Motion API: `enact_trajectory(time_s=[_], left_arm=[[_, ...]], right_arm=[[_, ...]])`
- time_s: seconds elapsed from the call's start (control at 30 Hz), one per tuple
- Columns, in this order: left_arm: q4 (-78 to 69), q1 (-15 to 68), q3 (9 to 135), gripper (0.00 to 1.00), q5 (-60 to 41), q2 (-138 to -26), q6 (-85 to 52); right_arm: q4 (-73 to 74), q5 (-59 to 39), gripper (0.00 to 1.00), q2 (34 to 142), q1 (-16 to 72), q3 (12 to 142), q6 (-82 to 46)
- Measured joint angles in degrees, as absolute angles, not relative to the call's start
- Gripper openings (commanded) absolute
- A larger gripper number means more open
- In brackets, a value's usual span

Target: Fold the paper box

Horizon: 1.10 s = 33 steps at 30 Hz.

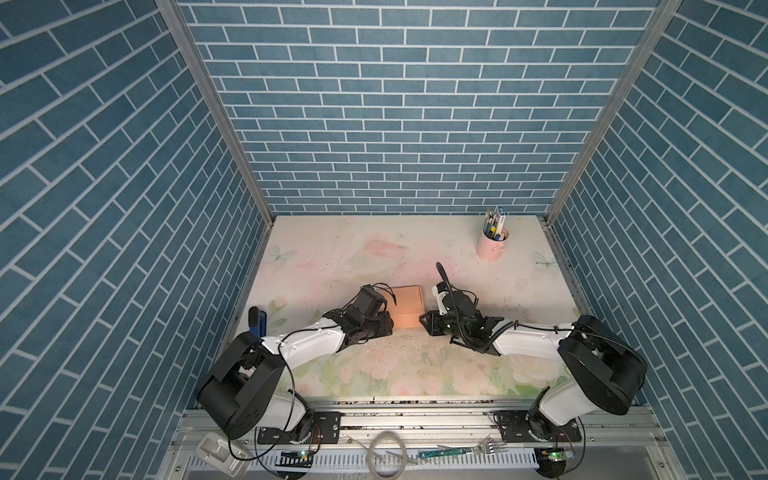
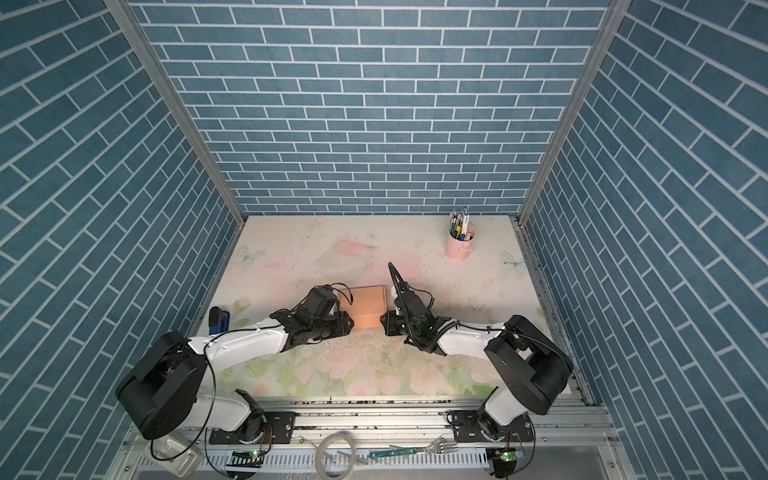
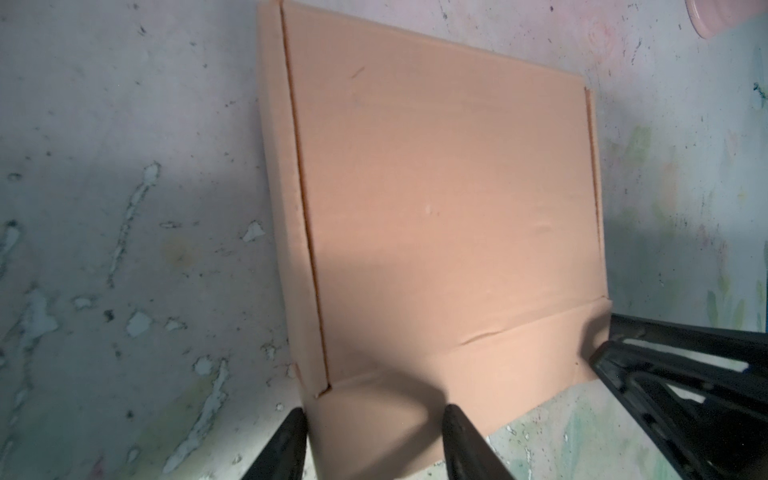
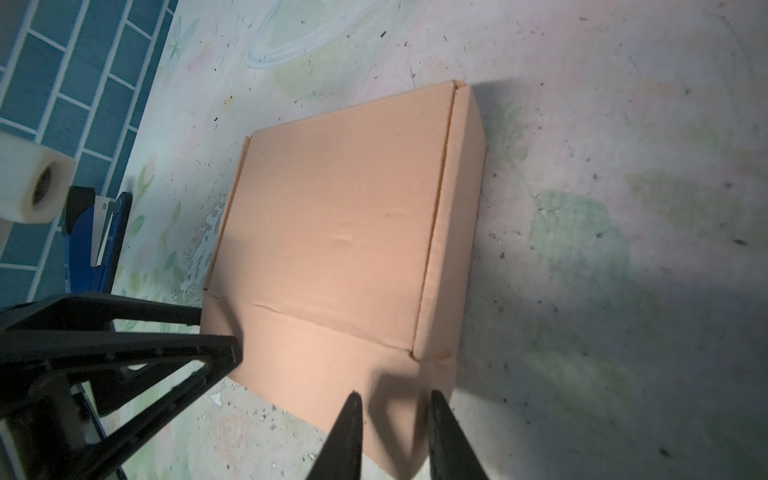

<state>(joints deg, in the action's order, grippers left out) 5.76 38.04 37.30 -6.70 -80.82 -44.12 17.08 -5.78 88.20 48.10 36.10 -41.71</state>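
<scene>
Both our left gripper [image 3: 374,419] and right gripper [image 4: 394,405], jaws parted, straddled opposite corners of the near flap [image 3: 498,361] of the peach paper box [image 1: 408,306], which lay closed on the table [image 1: 374,257] between them, equally near each.

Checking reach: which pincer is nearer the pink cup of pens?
Right. The right pincer is at the paper box's near right corner, on the side of the pink cup of pens; the left pincer is at its near left corner, farther away.
</scene>
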Motion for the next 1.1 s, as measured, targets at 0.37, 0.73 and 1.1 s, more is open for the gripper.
enact_trajectory(time_s=[0.37,0.73,1.1], left_arm=[[7.11,38.33,38.13,0.54,-6.61,-79.81,-44.12],[9.41,38.89,40.27,0.54,-6.2,-78.96,-44.05],[9.65,38.94,40.27,0.54,-5.98,-78.98,-43.9]], right_arm=[[16.23,-5.8,0.27,87.07,48.1,36.1,-41.76],[14.46,-5.82,0.28,86.11,48.12,36.12,-41.76],[14.33,-5.93,0.27,86.13,48.18,36.16,-41.8]])
